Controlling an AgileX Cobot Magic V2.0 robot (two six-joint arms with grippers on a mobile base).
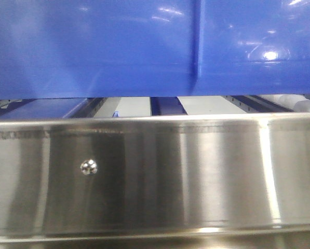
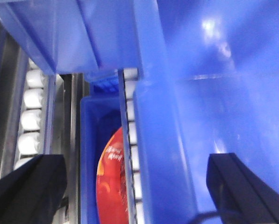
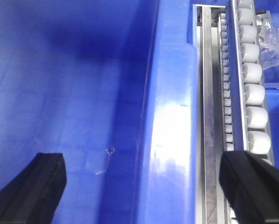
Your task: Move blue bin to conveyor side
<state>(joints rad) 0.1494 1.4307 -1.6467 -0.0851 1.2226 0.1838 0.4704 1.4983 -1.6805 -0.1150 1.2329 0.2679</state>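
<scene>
- The left gripper (image 2: 137, 163) shows as two matte black fingers (image 2: 27, 191), one in the near left corner of its wrist view and one in the near right.
- The left-hand finger is a broad wedge with a flat top and a squared corner.
- The right-hand finger is a broad wedge too, and a faint line of light runs along its upper edge.
- A thin dark cable (image 2: 207, 216) curves at the foot of that finger.
- The right gripper (image 3: 141, 161) has the same pair of black fingers (image 3: 32, 191), blocky and square-cornered.
- Its right-hand finger is plain black.
</scene>
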